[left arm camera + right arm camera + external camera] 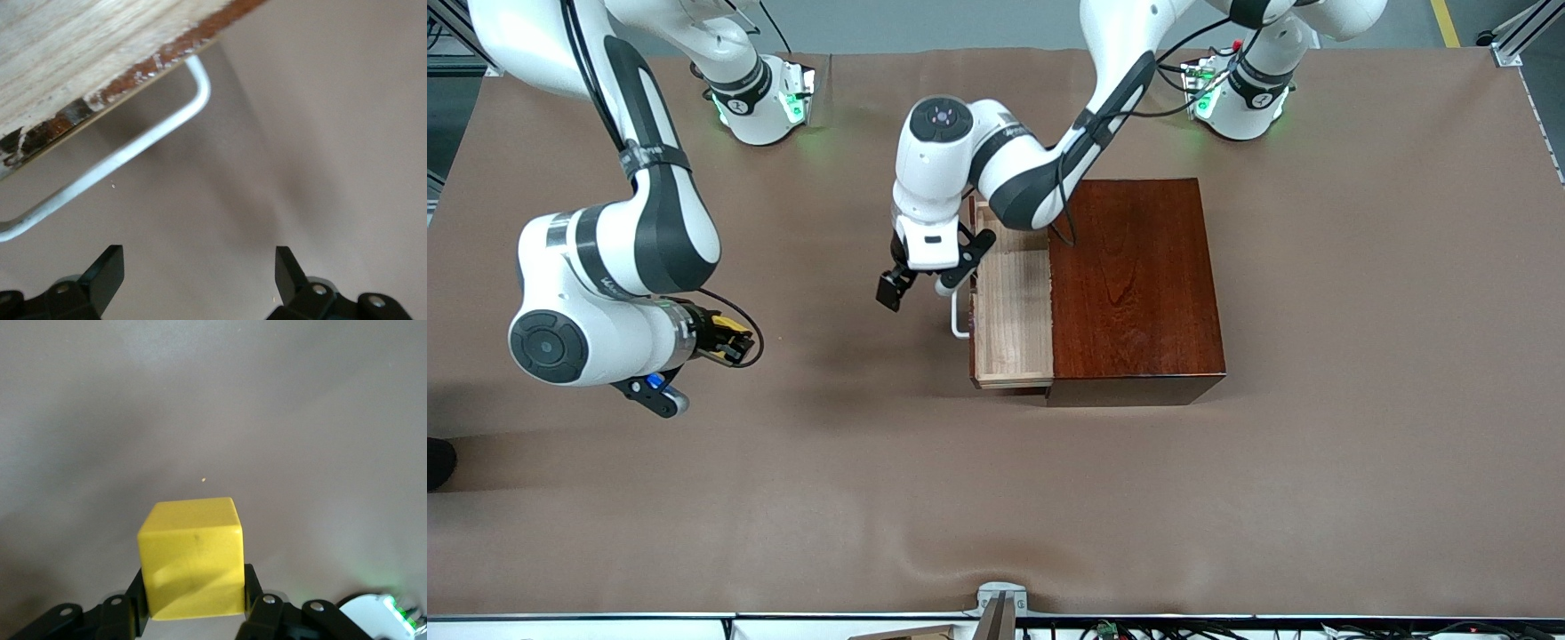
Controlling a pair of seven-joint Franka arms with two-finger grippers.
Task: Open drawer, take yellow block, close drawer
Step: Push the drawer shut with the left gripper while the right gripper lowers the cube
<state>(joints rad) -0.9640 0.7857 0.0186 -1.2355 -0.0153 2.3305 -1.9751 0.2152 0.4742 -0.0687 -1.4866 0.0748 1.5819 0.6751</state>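
a: so where's the yellow block [191,557] right now?

b: it's clamped in the right hand [734,342], pinched between both fingers [127,607]. that hand hangs in the air over bare table [996,498] toward the right arm's end, well apart from the wooden box [1134,289].

a: and the drawer [1009,311]?

b: pulled out of the box on the side facing the right arm's end. you can see the pale wood inside, nothing visible in the part that shows. the white handle [958,318] sticks out from the drawer front.

a: what's the left hand [927,283] doing?

b: it's right by the handle, over the table just in front of the drawer. fingers [103,270] are spread apart and gripping nothing, and in the left wrist view the handle bar [133,150] sits a bit clear of them, not touching. the left arm reaches across the top of the box to get there.
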